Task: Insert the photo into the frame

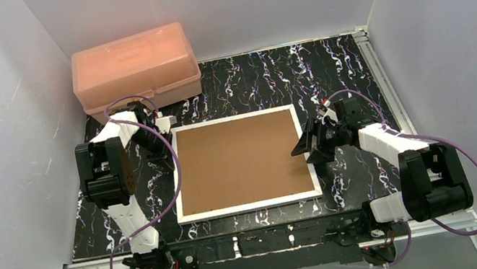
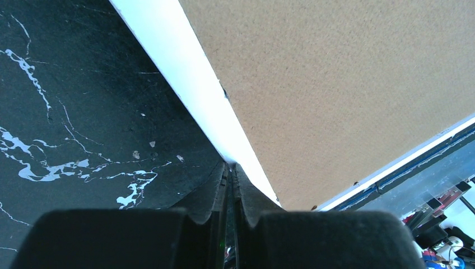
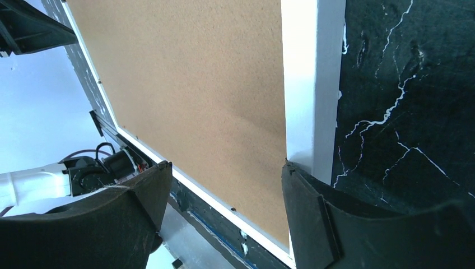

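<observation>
The white frame (image 1: 233, 117) lies flat on the black marbled table, filled by the brown cardboard backing board (image 1: 240, 160). The photo is hidden. My left gripper (image 1: 169, 150) is shut and empty, with its tips touching the frame's left rail. In the left wrist view the shut tips (image 2: 231, 165) meet the white rail (image 2: 190, 84) next to the board (image 2: 336, 84). My right gripper (image 1: 306, 152) is open at the frame's right rail. In the right wrist view (image 3: 224, 168) one finger rests at the rail (image 3: 311, 84) and the other hangs over the board (image 3: 196, 84).
A salmon-pink plastic box (image 1: 134, 68) stands at the back left, just behind the left arm. White walls close in the left, back and right sides. A metal rail (image 1: 239, 244) runs along the table's near edge.
</observation>
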